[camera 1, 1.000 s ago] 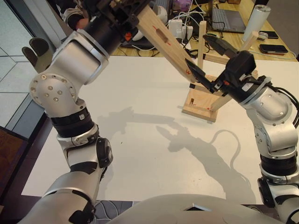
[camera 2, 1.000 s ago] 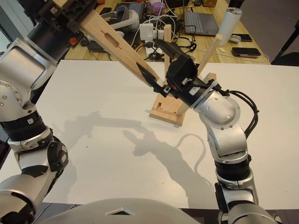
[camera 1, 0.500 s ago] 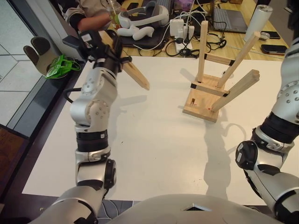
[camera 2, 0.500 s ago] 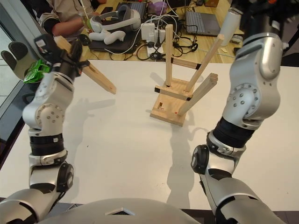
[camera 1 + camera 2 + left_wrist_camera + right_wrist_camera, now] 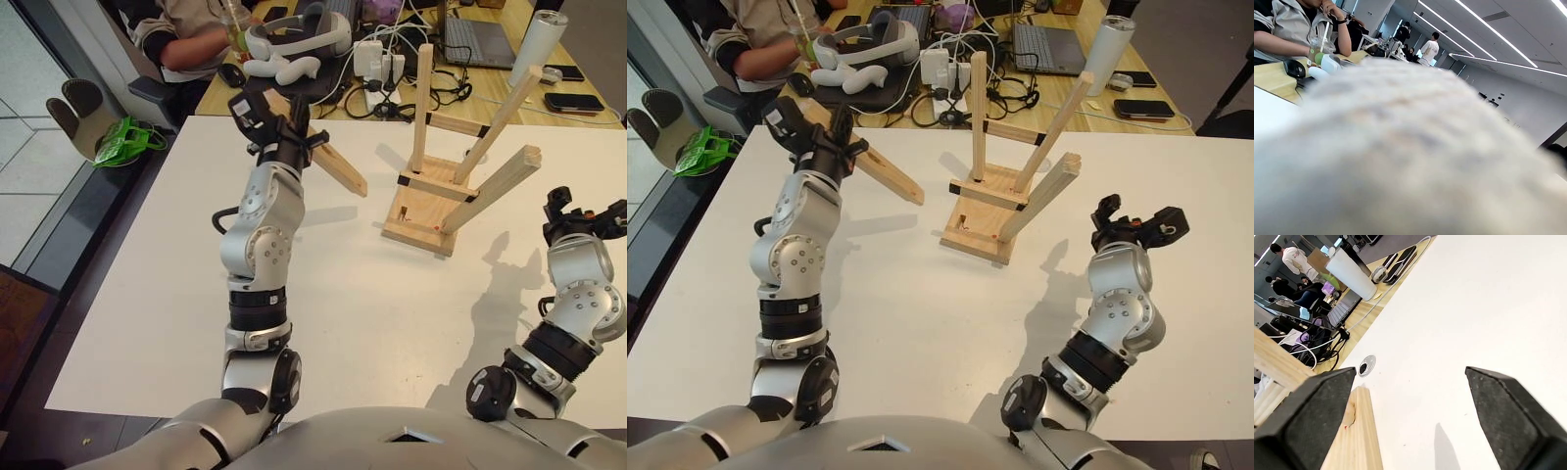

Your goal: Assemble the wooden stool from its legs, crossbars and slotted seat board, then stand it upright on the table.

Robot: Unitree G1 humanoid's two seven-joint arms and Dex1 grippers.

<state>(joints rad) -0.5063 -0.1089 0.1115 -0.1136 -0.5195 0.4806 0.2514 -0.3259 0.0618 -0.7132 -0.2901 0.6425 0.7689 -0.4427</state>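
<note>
The stool stands upside down on the white table, its slotted seat board flat and three legs up: one upright, one leaning, one slanting low, with crossbars between them. My left gripper is shut on a loose wooden leg, held in the air left of the stool and slanting down towards it. That leg lies close against the left wrist camera. My right gripper stands open to the right of the stool, its fingers spread beside a leg's end.
Behind the table's far edge runs a desk with a laptop, cables, a headset, a white tumbler and phones. A person sits at the back left. A green bag lies off the left edge.
My left arm has swung the loose leg away from the stool to the far left, then partway back. My right gripper has left the stool and come down at its right.
</note>
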